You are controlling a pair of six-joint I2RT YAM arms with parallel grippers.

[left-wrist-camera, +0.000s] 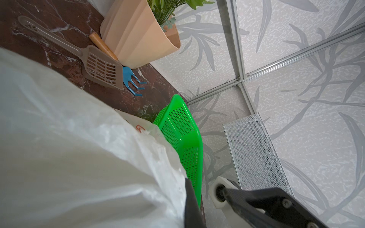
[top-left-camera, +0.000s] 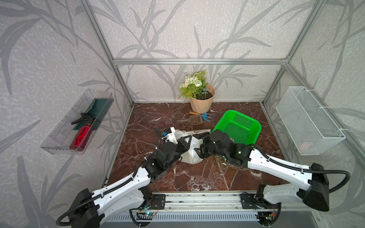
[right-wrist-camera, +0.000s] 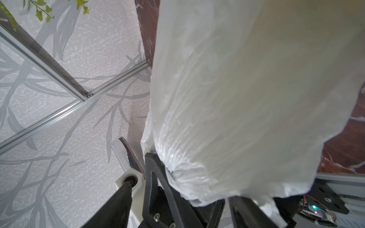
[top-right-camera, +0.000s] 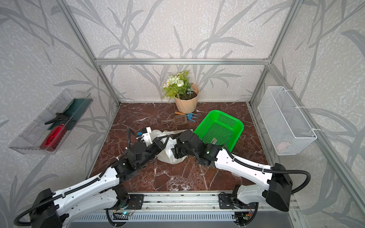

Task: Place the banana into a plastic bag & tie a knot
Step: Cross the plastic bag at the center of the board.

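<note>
Small sticker (top-right-camera: 214,141) on green basket (top-right-camera: 219,126): text too small to read. Print on plastic bag (top-left-camera: 193,156): one orange-pink curl (left-wrist-camera: 139,129) showing, no letters legible. Bag film thin, white, semi-see-through, crinkled, bunched up. Sits mid-worktop (top-left-camera: 197,178), just beside basket, between both tools. Grip: left tool (top-left-camera: 186,142) closed, pinching bag film; right tool (top-left-camera: 199,145) jaws wide apart, film bunch lying against one finger, nothing clamped. Bag contents not discernible.

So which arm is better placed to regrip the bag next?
Right, probably. The right claw stands open with film of the plastic bag between its jaws, free to regrasp; the left claw is shut on the bag, anchoring it.
</note>
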